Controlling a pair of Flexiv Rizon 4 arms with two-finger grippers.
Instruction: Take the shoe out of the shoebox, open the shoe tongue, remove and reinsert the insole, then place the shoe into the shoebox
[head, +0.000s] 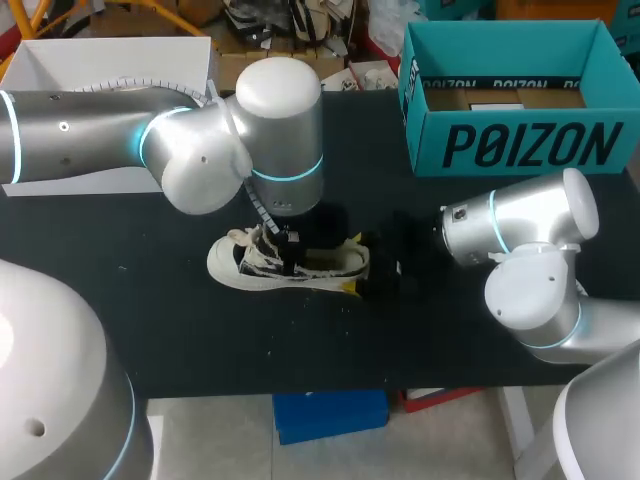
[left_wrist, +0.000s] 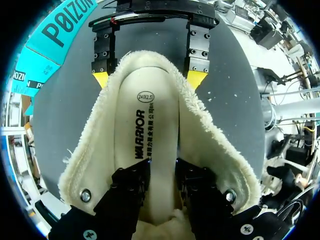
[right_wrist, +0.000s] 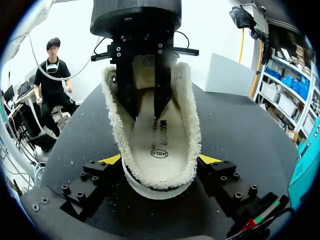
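A black and white fleece-lined shoe (head: 250, 268) lies upright on the black table (head: 150, 330), toe to the left. My left gripper (head: 272, 232) reaches down into its mouth. In the left wrist view its dark fingers (left_wrist: 131, 187) rest on the white insole (left_wrist: 150, 100), a narrow strip of insole showing between them; the gripper (left_wrist: 162, 170) is open. My right gripper (right_wrist: 160, 160) stands wide at the heel, its yellow tips (right_wrist: 111, 159) against both sides of the shoe (right_wrist: 190, 125), shut on it. The teal shoebox (head: 520, 145) stands empty at the back right.
A white open box (head: 110, 60) sits at the back left behind my left arm. Bare table lies in front of the shoe and between the shoe and the shoebox. My right arm's elbow (head: 530, 290) hangs over the table's front right.
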